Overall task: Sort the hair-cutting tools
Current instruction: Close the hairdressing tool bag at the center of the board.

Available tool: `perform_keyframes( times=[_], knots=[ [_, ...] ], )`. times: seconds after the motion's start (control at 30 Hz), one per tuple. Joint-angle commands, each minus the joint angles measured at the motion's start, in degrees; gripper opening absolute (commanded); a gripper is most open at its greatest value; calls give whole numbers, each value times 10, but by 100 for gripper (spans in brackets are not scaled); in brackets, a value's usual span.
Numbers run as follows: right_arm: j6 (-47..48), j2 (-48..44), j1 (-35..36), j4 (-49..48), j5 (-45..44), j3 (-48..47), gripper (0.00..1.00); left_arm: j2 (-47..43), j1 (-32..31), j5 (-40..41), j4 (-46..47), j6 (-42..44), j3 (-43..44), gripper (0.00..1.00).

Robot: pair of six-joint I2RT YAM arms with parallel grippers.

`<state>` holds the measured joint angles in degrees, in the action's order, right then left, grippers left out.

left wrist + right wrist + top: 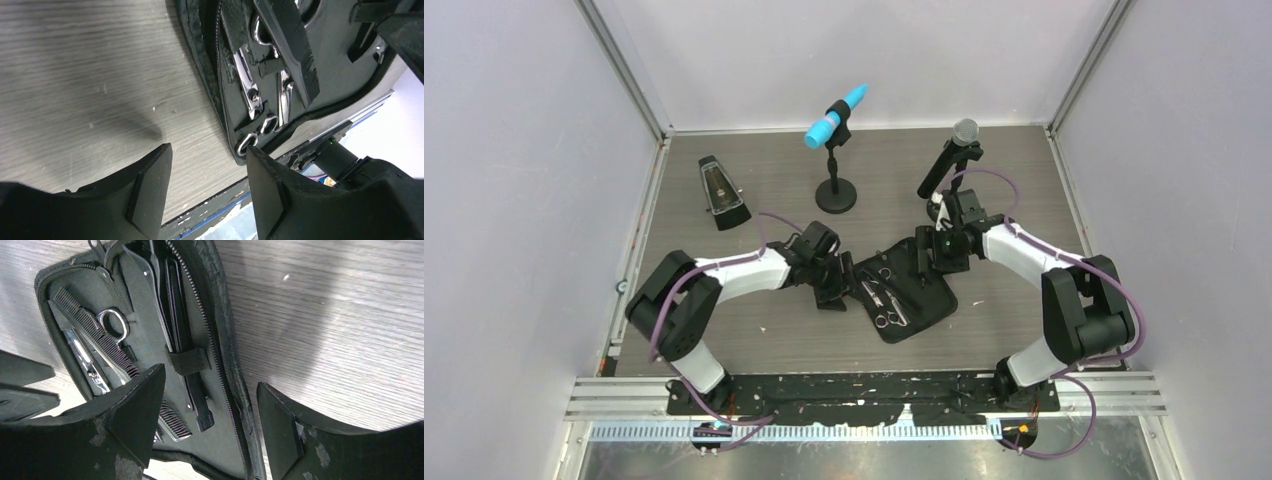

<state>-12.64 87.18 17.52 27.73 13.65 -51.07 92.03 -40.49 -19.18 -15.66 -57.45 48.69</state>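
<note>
Your comb (102, 340) lies inside the case (227, 365), long axis running upper left to lower centre. Left claw (207, 155) and right claw (210, 376) are both released.

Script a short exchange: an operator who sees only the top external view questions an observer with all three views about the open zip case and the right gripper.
Operator: I can make out scissors in the case. Is the comb in there too?
Observer: Yes. The right wrist view shows the comb lying inside, next to a scissors ring.
Operator: Is the right gripper holding anything?
Observer: No. The right gripper is open and empty, with one finger over the case's inside and the other over the table, the zip edge between them.
</note>
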Motion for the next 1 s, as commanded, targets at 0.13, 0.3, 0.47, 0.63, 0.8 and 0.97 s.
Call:
perform_keyframes(
  times=[0.13,0.3,0.47,0.63,0.8,0.97],
  knots=[
    [-2,4,1,-44,70,8,69,58,-13,-48,50,-26,34,50],
    [-6,-47,9,-55,121,22,60,50,-17,-38,55,-35,28,45],
    [-17,-86,51,-53,133,36,56,49,-26,-35,78,-57,16,43],
    [-53,-126,101,-78,138,52,55,52,-31,-34,124,-87,-6,43],
    [-90,-122,150,-125,146,92,54,46,-33,-32,177,-116,-32,45],
    [-137,-77,173,-202,153,150,53,21,-33,-17,203,-132,-68,47]
  ],
)
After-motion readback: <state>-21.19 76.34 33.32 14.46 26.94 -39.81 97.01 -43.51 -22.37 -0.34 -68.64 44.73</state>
